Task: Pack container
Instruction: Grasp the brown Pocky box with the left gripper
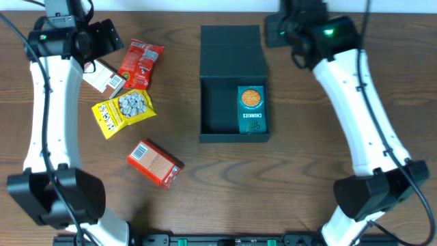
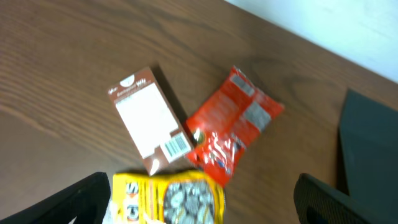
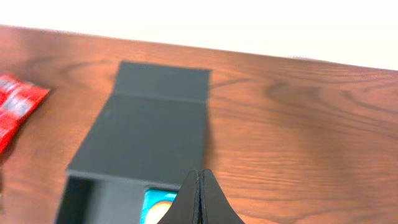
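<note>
The container (image 1: pixel 217 106) is found at the middle of the bench (image 1: pixel 293 178), open, with its flap lid laid back toward the far edge, so that its long axis runs away from the robot. A teal packet (image 1: pixel 251 109) is seen inside, against the right wall, and the left part of the interior is bare. The left hand (image 2: pixel 199 186) is held with its fingers spread wide and nothing between them, over the loose goods: a red packet (image 1: pixel 141 63), a white-and-brown carton (image 1: pixel 104 76) and a yellow packet (image 1: pixel 124 111), with an orange carton (image 1: pixel 155 162) nearer the robot. From this hand the container lies to the right, well apart. The right hand (image 3: pixel 200 198) is pressed together, apparently empty, just right of the lid, by its far corner. Since all four unpacked items lie left of the container, the left arm is judged the better placed for the next pick.
</note>
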`<state>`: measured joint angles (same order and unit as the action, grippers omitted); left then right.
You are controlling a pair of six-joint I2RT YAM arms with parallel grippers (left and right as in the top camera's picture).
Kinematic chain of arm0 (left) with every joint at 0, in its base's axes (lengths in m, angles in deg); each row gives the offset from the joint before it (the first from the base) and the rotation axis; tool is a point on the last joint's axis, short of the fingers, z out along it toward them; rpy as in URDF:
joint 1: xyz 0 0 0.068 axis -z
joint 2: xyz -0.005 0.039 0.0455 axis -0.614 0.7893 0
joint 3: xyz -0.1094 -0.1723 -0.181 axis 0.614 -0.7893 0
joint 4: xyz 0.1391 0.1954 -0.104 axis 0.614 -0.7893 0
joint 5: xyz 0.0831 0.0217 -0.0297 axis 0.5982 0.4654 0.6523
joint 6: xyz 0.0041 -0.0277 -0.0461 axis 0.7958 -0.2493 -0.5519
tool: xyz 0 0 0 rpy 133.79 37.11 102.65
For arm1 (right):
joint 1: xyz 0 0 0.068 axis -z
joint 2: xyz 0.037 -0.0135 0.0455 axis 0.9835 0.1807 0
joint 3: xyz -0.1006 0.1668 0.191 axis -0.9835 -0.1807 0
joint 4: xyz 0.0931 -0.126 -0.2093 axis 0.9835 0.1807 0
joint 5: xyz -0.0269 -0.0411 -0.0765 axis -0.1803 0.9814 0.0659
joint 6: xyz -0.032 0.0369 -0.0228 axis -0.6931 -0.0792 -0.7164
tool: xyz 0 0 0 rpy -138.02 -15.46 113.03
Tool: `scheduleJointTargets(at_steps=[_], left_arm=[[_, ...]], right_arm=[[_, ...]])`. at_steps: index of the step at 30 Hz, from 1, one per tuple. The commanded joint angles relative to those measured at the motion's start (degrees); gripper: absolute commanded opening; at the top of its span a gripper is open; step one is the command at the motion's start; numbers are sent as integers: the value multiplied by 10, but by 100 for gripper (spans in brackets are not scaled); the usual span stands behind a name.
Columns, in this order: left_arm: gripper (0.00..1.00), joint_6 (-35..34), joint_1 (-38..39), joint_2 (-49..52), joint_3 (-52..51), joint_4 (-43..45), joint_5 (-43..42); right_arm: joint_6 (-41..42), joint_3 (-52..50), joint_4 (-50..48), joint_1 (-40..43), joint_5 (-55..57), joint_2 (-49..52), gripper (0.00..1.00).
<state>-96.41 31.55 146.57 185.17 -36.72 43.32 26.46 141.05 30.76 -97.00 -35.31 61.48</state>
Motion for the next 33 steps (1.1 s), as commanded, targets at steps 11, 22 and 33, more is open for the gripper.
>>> scheduleJointTargets(at_steps=[11, 22, 33], left_arm=[[95, -63, -51, 15, -5, 17, 87], [95, -214, -79, 128, -5, 85, 9], [84, -218, -72, 180, -5, 82, -58]], right_arm=[[88, 1, -45, 138, 2, 2, 84], [90, 0, 62, 139, -33, 2, 99], [103, -1, 88, 137, -33, 2, 99]])
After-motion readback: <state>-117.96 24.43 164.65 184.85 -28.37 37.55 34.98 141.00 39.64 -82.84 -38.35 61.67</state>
